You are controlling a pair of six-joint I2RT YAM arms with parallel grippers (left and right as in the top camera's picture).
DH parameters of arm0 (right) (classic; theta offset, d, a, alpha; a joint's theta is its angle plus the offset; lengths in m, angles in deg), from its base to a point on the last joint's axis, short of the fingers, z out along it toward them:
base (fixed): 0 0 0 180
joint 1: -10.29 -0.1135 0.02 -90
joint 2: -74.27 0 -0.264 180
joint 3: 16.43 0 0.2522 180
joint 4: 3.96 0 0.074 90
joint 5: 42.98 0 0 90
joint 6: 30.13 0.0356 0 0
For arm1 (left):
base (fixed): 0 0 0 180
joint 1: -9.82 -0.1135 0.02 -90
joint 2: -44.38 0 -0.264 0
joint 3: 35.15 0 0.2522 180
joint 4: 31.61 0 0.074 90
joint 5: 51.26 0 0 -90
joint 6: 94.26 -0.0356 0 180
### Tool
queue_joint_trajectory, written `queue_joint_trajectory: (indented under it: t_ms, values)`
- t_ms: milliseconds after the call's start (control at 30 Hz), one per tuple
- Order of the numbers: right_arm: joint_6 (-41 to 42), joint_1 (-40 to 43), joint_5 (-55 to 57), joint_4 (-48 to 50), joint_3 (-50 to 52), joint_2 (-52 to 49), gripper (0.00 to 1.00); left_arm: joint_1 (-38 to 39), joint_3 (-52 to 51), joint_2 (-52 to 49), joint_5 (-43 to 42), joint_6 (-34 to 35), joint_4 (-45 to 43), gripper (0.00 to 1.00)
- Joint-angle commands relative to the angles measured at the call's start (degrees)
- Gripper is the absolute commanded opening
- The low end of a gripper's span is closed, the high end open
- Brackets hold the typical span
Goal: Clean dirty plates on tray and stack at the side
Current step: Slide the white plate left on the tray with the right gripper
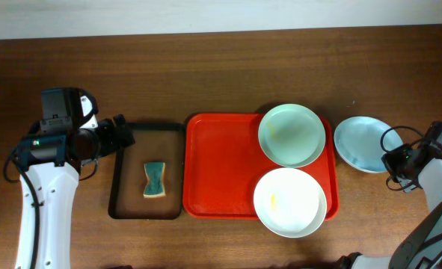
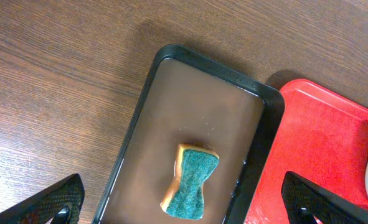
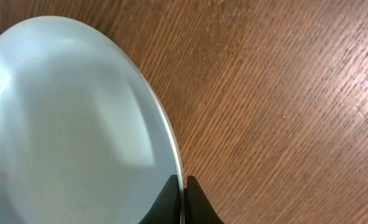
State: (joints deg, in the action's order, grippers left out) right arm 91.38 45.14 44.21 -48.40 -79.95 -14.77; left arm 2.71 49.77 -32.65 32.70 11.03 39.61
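Brown wood tabletop (image 1: 221, 67). No legible writing. Right gripper (image 3: 184, 186) jaws pinch pale blue plate (image 3: 65, 124) rim; left gripper (image 2: 184, 205) jaws spread above sponge (image 2: 191, 190).

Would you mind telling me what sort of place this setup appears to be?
Probably a lab bench staged as a dishwashing station: a wooden table with plates on a red tray and a sponge in a black tray.

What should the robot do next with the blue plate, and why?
Probably open the right claw and let go. Its tips are pinched on the rim of the blue plate, which already sits on the table beside the red tray. The green plate and white plate are on the tray, and the white one shows a yellowish smear.
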Motion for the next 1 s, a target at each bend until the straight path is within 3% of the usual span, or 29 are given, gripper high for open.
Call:
queue_joint_trajectory:
  t_ms: [0,33,100,167,333,367,400,467,533,600,867,967]
  values:
    - [0.5,0.0,0.2,0.5,0.5,0.5,0.38,-0.2,0.8,0.5,-0.6,0.5,-0.1,0.99]
    - [-0.7,0.0,-2.5,-0.7,0.5,0.5,0.61,-0.2,0.8,0.5,-0.6,0.5,-0.1,0.99]
    - [-4.3,-0.1,-8.6,-3.5,-1.2,1.1,0.64,-0.2,0.8,0.5,-0.6,0.5,-0.1,0.99]
    - [-5.9,-2.4,-8.6,-12.9,-7.5,4.3,0.67,-0.2,0.8,0.5,-0.6,0.5,-0.1,0.99]
    - [-10.3,-17.6,-12.3,-36.3,-14.4,7.6,0.74,-0.2,0.8,0.5,-0.6,0.5,-0.1,0.99]
    - [-10.0,-21.4,-12.3,-37.3,-14.4,7.6,0.79,-0.2,0.8,0.5,-0.6,0.5,-0.1,0.99]
    - [-10.1,-24.9,-12.2,-37.3,-14.3,7.6,0.98,-0.2,0.8,0.5,-0.6,0.5,-0.1,0.99]
    - [-10.1,-28.5,-12.2,-37.7,-14.1,7.5,0.99,-0.2,0.8,0.5,-0.6,0.5,-0.1,0.99]
    - [-10.1,-32.2,-12.0,-38.4,-13.7,7.5,0.58,-0.2,0.8,0.5,-0.6,0.5,-0.1,0.99]
    - [-10.1,-35.3,-12.0,-39.0,-12.8,7.5,0.45,-0.2,0.8,0.5,-0.6,0.5,-0.1,0.99]
    - [-6.0,-42.5,-11.5,-36.2,-2.3,7.5,0.41,-0.2,0.8,0.5,-0.6,0.5,-0.1,0.99]
    - [-3.4,-43.1,-5.3,-33.8,0.3,7.5,0.42,-0.2,0.8,0.5,-0.6,0.5,-0.1,0.99]
